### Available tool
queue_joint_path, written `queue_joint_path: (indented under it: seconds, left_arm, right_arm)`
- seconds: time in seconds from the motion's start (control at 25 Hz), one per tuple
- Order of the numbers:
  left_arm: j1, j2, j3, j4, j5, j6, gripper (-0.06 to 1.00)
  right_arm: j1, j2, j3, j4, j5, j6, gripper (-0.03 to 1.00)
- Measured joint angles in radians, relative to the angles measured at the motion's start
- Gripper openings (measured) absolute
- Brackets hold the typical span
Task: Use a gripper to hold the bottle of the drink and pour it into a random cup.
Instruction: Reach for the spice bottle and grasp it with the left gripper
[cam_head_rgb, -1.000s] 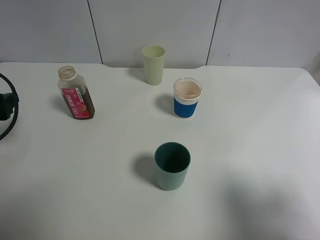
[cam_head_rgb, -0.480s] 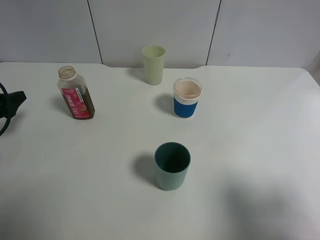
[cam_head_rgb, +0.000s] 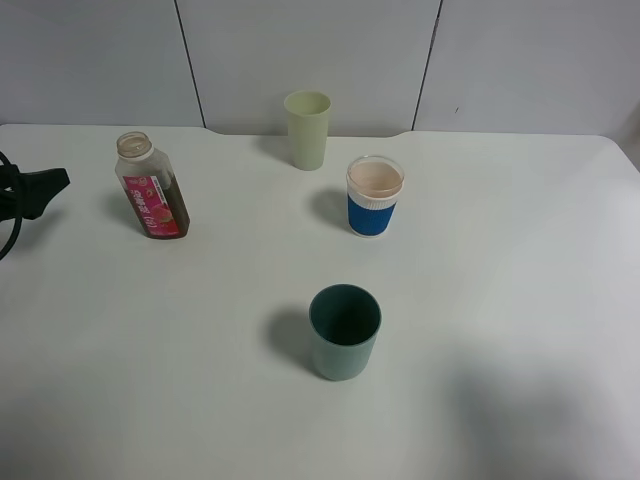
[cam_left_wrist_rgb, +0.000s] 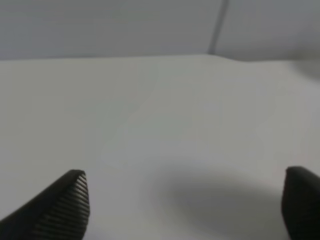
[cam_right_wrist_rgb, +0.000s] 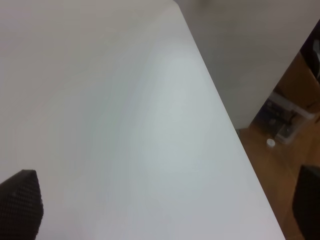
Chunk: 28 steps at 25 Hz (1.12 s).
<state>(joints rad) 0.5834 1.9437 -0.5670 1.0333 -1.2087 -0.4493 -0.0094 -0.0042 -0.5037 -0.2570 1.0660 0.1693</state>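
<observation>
Bare white tabletop (cam_head_rgb: 520, 300), both tools spread wide, gripping nothing.
The left tool (cam_left_wrist_rgb: 185, 192) hovers at the tabletop's left edge, near the bottle of the drink (cam_head_rgb: 152, 190) but apart from it. The right tool (cam_right_wrist_rgb: 165, 200) is over the right edge. The bottle stands uncapped, its pink-red label's white writing too small to read. The blue-sleeved cup (cam_head_rgb: 374, 198) stands further right, with a dark teal cup (cam_head_rgb: 345, 331) in front and a pale green tumbler (cam_head_rgb: 307, 130) behind.

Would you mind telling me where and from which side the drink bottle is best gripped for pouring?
Probably the flat-sided labelled body of the bottle of the drink, below the shoulders, approached level from the high view's left, where the open left hand is. It stands upright and uncapped, so the body should hold steadier than the wide neck.
</observation>
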Motion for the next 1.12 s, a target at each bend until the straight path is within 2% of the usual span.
queue_joint_path:
  seconds: [0.16, 0.4, 0.68, 0.88, 1.12]
  left_arm:
    - [0.000, 0.055, -0.067, 0.138, 0.000, -0.080, 0.73]
    - [0.000, 0.071, -0.125, 0.274, 0.000, -0.134, 0.73]
    - [0.000, 0.071, -0.196, 0.438, 0.000, -0.241, 0.73]
    - [-0.009, 0.071, -0.201, 0.500, 0.000, -0.247, 0.73]
    - [-0.094, 0.071, -0.201, 0.475, 0.000, -0.216, 0.69]
  right_arm:
    - [0.000, 0.000, 0.000, 0.000, 0.000, 0.000, 1.00]
    - [0.000, 0.000, 0.000, 0.000, 0.000, 0.000, 1.00]
    - [0.000, 0.000, 0.000, 0.000, 0.000, 0.000, 1.00]
    - [0.000, 0.000, 0.000, 0.000, 0.000, 0.000, 1.00]
    - [0.000, 0.000, 0.000, 0.000, 0.000, 0.000, 1.00]
